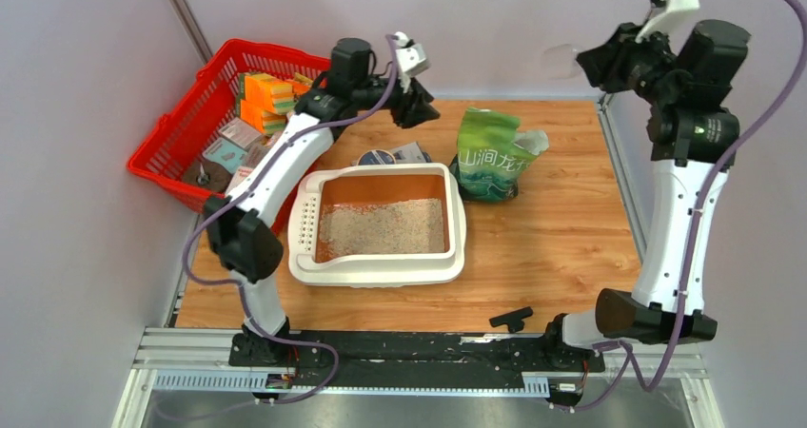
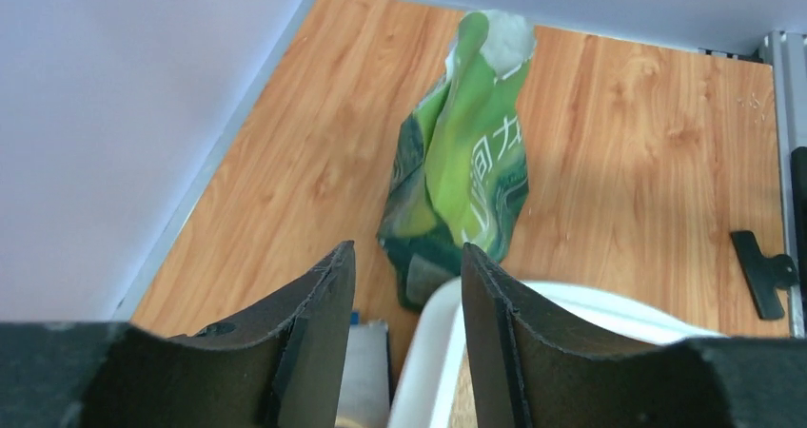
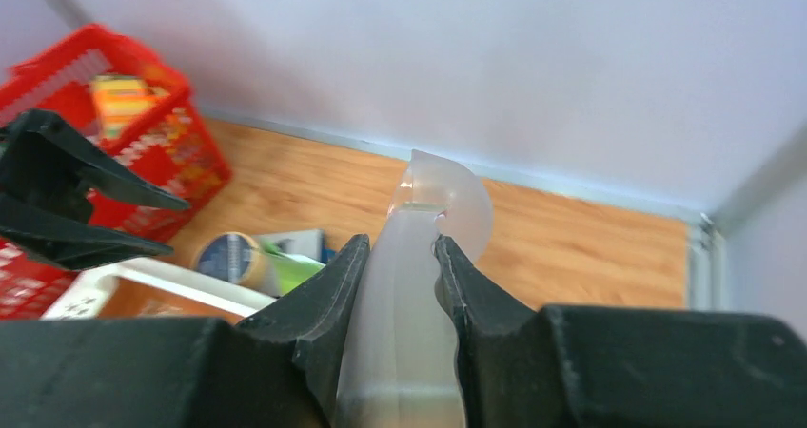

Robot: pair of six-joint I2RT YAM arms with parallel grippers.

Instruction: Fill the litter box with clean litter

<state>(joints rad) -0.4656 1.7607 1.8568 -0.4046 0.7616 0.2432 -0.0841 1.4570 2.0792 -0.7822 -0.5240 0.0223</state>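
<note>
I sit at a table point(image 1: 561, 247) with a warm brown wood top, and the wood has long lines in it. Plain, smooth purple-grey walls point(image 1: 495, 19) stand close on three sides. A thin silver strip point(image 2: 219, 147) runs where the wood meets the wall. A silver metal rail point(image 1: 190, 347) lies along the near edge. A grey pole point(image 1: 186, 14) goes up in the back left corner. The light is soft and even.

From above, my left arm point(image 1: 285, 157) covers part of the red basket point(image 1: 181, 138) and its packs point(image 1: 266, 100). The small items point(image 1: 378, 157) past the litter box's point(image 1: 381, 274) far rim are half hidden. The left wrist view cuts that rim off at its bottom edge. The clear scoop's point(image 3: 447, 200) handle vanishes between the right gripper's point(image 3: 401, 244) fingers; the green bag's point(image 1: 490, 157) print is large and white.
</note>
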